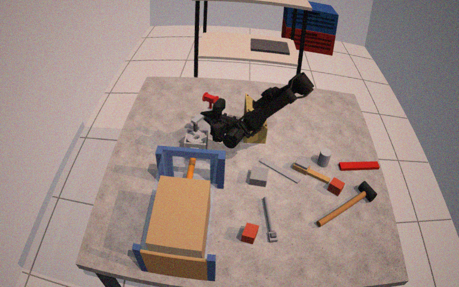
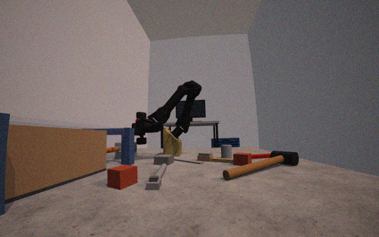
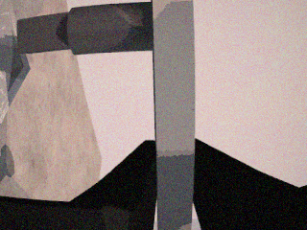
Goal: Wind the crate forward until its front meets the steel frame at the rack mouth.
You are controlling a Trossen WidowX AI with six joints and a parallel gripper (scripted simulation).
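Observation:
My gripper is shut on the grey arm of the winch handle. Its dark key points down above the rear part of the winch. In the wrist view the key's end looks free; the hole cannot be made out. The handle's red grip shows behind the gripper. The tan crate looks flat inside the clear-panelled cubby, its front short of the blue frame. An orange strap runs forward from it.
Right of the cubby lie a grey block, two red blocks, a wrench-like tool, a thin rod, a mallet, a grey cylinder and a red bar. The yellow arm base stands beside the winch.

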